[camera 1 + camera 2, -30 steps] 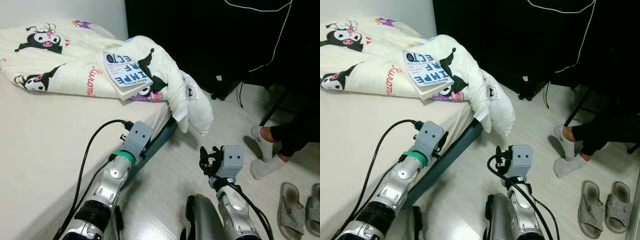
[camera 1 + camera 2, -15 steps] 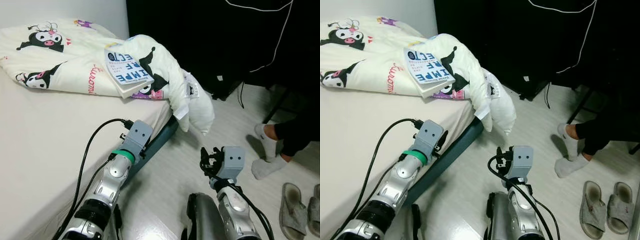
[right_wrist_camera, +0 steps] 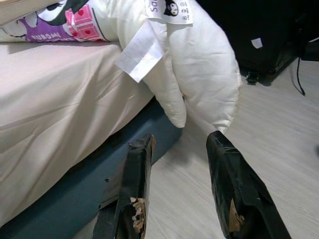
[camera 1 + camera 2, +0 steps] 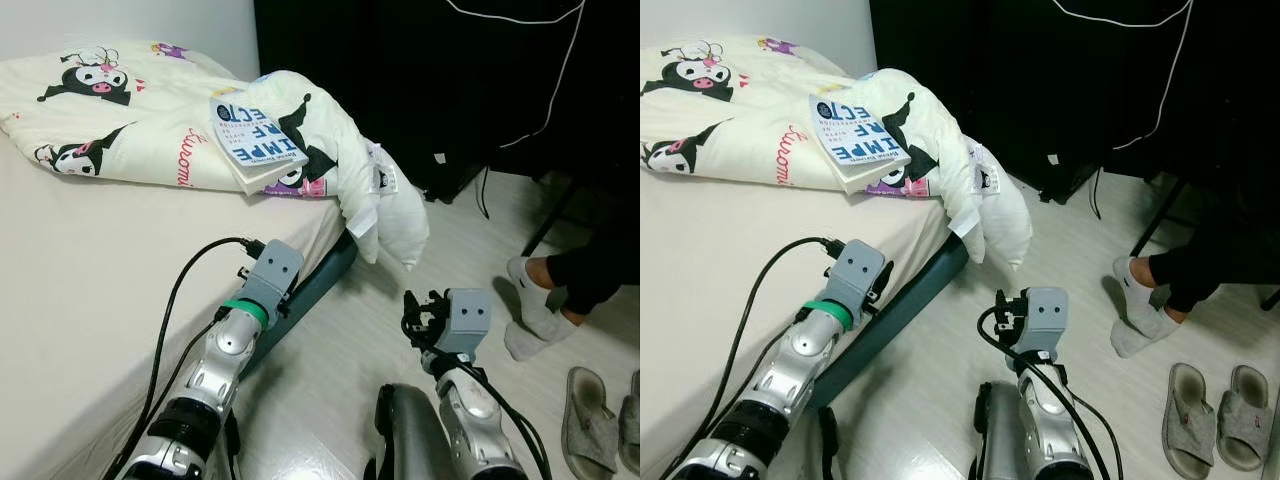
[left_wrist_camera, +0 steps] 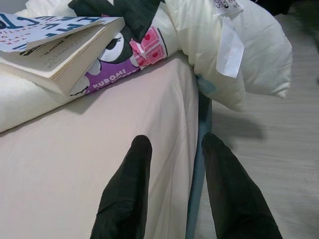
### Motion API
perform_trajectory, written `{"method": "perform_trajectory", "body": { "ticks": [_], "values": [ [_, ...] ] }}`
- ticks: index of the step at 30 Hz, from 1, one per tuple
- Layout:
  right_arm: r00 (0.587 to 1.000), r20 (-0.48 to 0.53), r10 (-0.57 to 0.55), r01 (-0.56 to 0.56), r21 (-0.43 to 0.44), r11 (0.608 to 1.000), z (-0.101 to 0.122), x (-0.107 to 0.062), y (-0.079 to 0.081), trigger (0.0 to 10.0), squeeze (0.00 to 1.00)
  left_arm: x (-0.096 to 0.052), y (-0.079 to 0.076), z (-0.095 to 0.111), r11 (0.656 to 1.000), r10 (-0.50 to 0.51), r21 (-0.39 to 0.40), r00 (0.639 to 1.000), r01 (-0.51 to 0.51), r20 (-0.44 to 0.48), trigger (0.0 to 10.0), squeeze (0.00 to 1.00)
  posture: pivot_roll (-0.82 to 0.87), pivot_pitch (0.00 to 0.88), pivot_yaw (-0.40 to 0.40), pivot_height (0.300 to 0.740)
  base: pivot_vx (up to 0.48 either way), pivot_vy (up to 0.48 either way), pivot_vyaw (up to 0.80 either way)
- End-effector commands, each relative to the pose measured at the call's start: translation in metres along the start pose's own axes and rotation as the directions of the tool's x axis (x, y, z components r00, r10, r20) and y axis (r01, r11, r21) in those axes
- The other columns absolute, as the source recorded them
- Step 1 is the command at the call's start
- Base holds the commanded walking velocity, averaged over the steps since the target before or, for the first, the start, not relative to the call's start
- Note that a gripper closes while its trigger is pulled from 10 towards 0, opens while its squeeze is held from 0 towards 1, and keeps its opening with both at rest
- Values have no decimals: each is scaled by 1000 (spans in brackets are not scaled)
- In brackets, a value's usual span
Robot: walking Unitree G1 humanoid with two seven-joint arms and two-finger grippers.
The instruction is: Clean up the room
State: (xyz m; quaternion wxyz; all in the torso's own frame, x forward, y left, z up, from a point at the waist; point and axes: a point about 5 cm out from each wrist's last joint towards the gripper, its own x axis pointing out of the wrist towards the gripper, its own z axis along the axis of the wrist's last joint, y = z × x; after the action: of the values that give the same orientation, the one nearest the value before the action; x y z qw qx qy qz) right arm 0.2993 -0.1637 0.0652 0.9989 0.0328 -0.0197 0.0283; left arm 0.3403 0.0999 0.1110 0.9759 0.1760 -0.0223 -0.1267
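Observation:
A white book [image 4: 257,137] with blue letters lies on a crumpled cream blanket [image 4: 130,120] printed with cartoon figures, at the far side of the bed [image 4: 80,290]. One corner of the blanket [image 3: 199,84] hangs over the bed's edge toward the floor. My left gripper [image 5: 172,149] hovers open over the bed's near corner, short of the book [image 5: 55,45]. My right gripper [image 3: 179,149] is open above the floor beside the bed frame, pointing at the hanging blanket corner. Neither holds anything.
A person's legs in white socks [image 4: 535,310] stand on the pale floor at the right, with grey slippers [image 4: 1215,425] near them. Dark furniture and cables [image 4: 470,110] fill the back. The teal bed frame [image 4: 315,285] runs between my arms.
The view has shifted slightly, so the bed and book sit a little differently. The person's foot has moved a bit. Both arms have moved a little.

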Motion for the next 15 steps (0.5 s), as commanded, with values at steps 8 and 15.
{"method": "perform_trajectory", "body": {
  "ticks": [8,15],
  "values": [
    [999,-33,-10,10,11,1000,-8,-5,-3,10000,0,-1,-6,-6,1000,-14,-7,999,14,-29,10000,0,27,87,40,614,0,0,0],
    [999,-33,-9,9,13,1000,-8,-5,-3,10000,0,-3,-7,-7,1000,-23,-6,999,23,-31,10000,0,27,88,44,629,0,0,0]
  ]
}}
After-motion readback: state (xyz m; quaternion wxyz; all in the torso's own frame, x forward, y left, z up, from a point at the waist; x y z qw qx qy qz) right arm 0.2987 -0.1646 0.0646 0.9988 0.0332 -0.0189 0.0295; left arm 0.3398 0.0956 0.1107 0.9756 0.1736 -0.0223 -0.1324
